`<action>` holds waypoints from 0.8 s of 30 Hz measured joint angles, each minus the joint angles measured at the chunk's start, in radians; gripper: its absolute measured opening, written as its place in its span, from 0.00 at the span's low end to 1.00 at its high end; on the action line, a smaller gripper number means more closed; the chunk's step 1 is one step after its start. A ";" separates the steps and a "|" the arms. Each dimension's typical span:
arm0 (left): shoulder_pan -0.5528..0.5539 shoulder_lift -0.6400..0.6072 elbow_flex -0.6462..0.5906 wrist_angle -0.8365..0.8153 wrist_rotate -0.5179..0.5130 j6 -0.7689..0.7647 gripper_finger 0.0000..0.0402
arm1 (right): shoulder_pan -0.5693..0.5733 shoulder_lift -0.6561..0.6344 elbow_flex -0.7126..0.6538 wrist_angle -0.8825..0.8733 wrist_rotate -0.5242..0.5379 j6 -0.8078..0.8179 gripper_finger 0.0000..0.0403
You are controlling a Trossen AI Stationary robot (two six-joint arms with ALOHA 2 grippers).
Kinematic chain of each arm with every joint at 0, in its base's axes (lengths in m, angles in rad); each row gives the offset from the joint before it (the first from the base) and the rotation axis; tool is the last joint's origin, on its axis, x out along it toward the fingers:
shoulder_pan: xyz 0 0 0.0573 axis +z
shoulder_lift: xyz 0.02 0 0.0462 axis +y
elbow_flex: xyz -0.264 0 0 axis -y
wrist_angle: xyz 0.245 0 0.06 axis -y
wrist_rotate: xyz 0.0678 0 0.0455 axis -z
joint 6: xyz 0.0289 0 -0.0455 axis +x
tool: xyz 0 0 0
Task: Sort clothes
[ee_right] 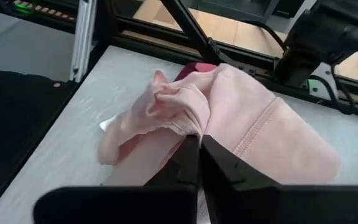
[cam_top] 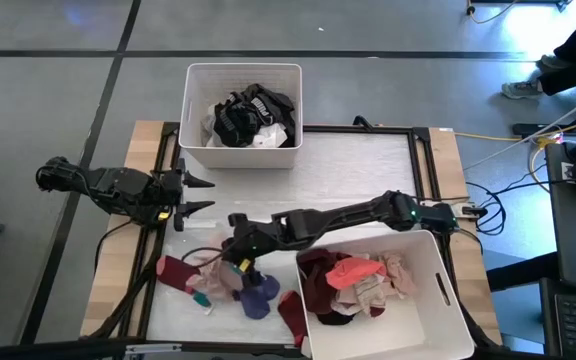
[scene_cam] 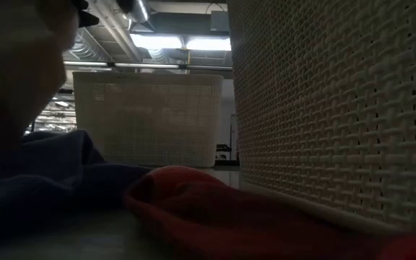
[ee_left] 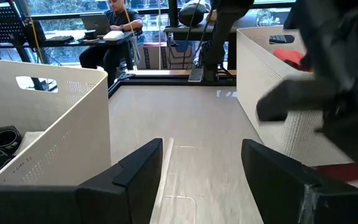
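Right gripper clamped tight on a pink garment in the loose clothes pile at six o'clock on the table. Left gripper half open and empty at nine o'clock, beside the far bin of dark clothes.

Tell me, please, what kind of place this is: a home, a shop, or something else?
Most likely a robotics lab or workshop, not a home. The floor is bare grey concrete, cables trail beside the table, and a person at a laptop sits at a desk behind it.
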 joint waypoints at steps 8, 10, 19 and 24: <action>0.000 0.000 0.000 0.000 0.000 -0.010 0.52 | 0.035 -0.090 0.000 -0.120 0.123 0.003 0.02; 0.000 0.000 0.000 0.000 0.000 -0.016 0.52 | 0.045 -0.118 0.000 -0.144 0.158 0.006 0.02; 0.000 0.000 0.000 0.000 0.000 -0.018 0.52 | 0.099 -0.246 0.000 -0.282 0.313 0.070 0.02; 0.000 0.000 0.000 0.000 0.000 -0.018 0.52 | 0.135 -0.323 0.000 -0.322 0.389 0.110 0.02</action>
